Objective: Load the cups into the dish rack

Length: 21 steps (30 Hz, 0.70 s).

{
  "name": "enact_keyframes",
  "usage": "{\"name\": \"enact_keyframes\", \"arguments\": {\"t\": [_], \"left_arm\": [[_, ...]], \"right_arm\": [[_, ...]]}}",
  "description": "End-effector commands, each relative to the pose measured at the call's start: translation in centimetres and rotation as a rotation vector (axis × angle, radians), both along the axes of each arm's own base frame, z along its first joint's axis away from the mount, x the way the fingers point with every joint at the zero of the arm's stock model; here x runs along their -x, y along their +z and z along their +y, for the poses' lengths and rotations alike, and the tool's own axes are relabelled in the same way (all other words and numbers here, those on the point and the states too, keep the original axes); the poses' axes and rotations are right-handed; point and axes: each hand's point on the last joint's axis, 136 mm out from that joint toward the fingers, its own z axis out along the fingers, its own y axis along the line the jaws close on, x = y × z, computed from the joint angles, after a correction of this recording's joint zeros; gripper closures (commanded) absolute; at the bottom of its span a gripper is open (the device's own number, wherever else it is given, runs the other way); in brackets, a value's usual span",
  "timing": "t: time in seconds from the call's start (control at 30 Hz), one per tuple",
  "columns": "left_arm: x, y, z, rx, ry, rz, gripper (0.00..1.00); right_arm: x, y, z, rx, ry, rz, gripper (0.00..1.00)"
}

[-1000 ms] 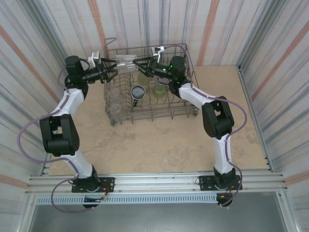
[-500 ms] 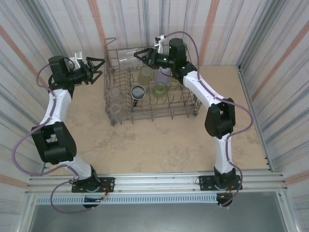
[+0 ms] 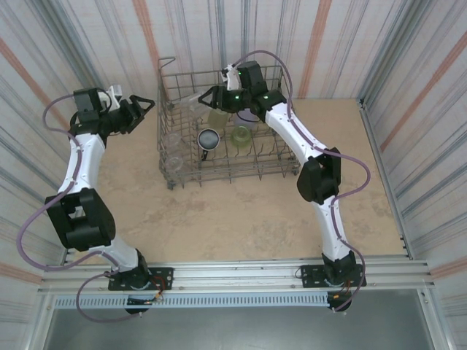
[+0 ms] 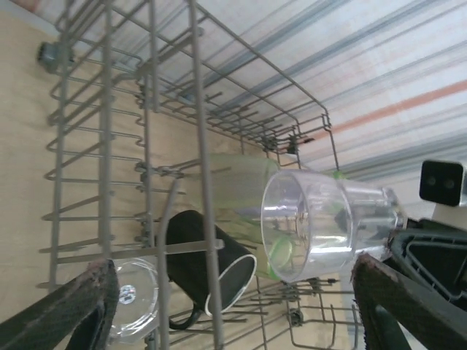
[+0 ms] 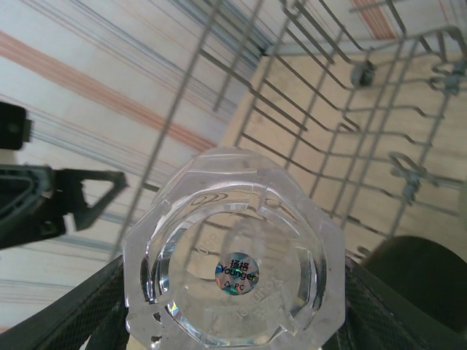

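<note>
R gripper tight on clear cup above dish rack; L gripper apart, beside rack

The dish rack is a big grey wire basket with rows of little upright pins. It sits just to the right of the left gripper, whose fingers are spread wide.

One clear cup lies on its side, pinched in the right gripper. It hangs over the rack's far left part, and its open end faces the left gripper. A small round sticker is on its bottom.

Down in the rack, just under the right gripper, are two yellow-green cups and a dark cup with a shiny rim. Two more clear cups sit by the rack's left wall, between the two grippers and nearer to the arm bases.
</note>
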Motion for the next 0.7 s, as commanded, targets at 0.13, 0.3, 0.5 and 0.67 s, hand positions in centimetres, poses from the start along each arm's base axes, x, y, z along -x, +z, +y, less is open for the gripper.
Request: {"name": "enact_keyframes", "arguments": {"t": [0.13,0.3,0.5,0.67], "left_arm": [[0.6,0.1,-1.1,-0.214,0.017,0.003,0.28],[0.7,-0.3,-2.8,-0.403,-0.006,0.025,0.29],[0.5,-2.2,-4.0,-0.611,-0.017,0.106,0.47],[0.7,-3.0,-3.2,-0.711,0.016,0.155,0.55]], "right_arm": [[0.4,1.7,-0.9,0.07,-0.008,-0.09,0.68],[0.9,1.5,-1.3,0.106,-0.004,-0.094,0.68],[1.4,2.0,-1.7,0.119,-0.004,-0.103,0.68],[1.7,2.4,-2.0,0.119,-0.005,-0.108,0.68]]}}
